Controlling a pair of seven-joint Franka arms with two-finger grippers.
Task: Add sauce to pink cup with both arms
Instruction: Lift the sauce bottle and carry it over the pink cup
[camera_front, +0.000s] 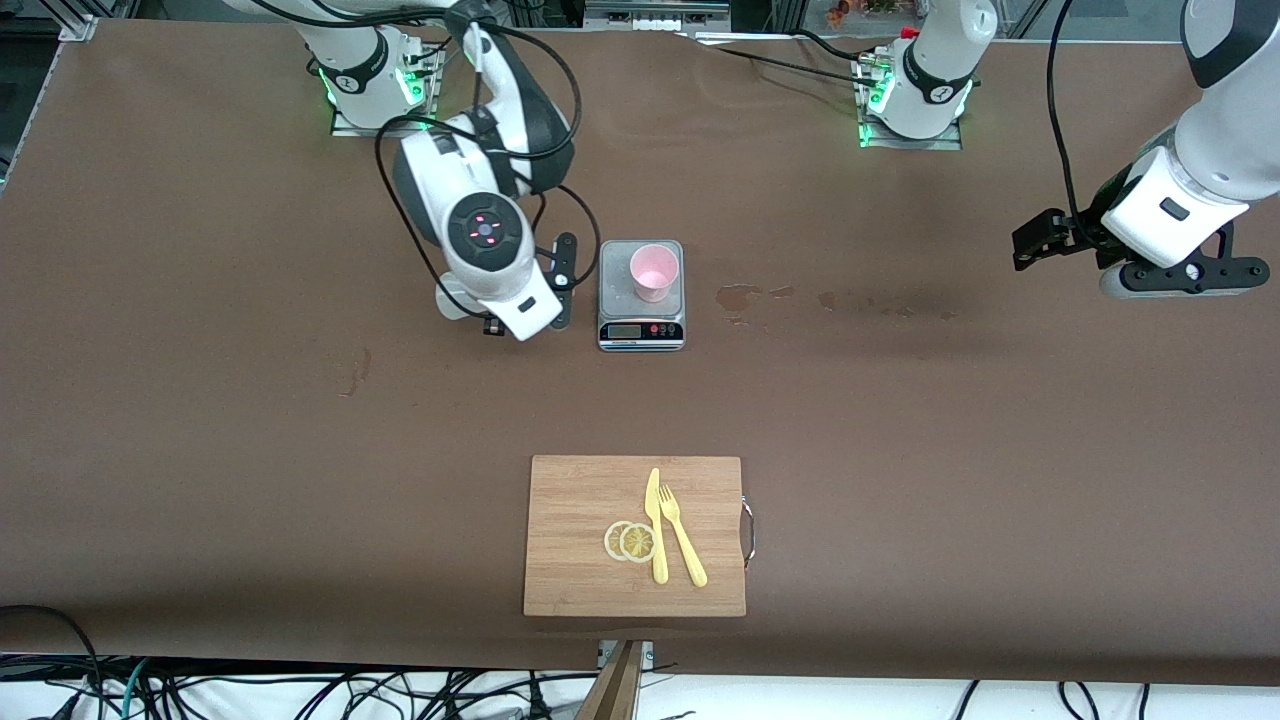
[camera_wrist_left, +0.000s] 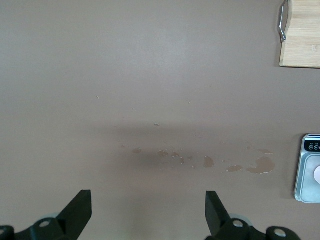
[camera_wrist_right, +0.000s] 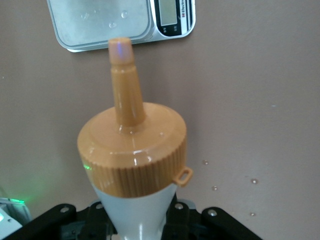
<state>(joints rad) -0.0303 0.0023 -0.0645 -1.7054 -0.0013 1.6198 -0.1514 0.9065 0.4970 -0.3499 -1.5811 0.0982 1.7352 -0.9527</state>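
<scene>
The pink cup (camera_front: 655, 272) stands upright on the grey scale (camera_front: 640, 322). My right gripper (camera_wrist_right: 137, 220) is shut on the whitish body of the sauce bottle (camera_wrist_right: 132, 150). The bottle's orange cap and nozzle (camera_wrist_right: 121, 55) point toward the scale (camera_wrist_right: 100, 22). In the front view the right arm's wrist (camera_front: 487, 240) sits beside the scale, toward the right arm's end of the table, and hides part of the bottle. My left gripper (camera_front: 1035, 240) is open and empty, up over bare table at the left arm's end. It also shows in the left wrist view (camera_wrist_left: 147, 215).
A wooden cutting board (camera_front: 580, 540) lies nearer the front camera, with a yellow knife (camera_front: 656, 530), a yellow fork (camera_front: 682, 535) and lemon slices (camera_front: 630, 541) on it. Wet stains (camera_front: 740, 296) mark the brown table beside the scale, toward the left arm's end.
</scene>
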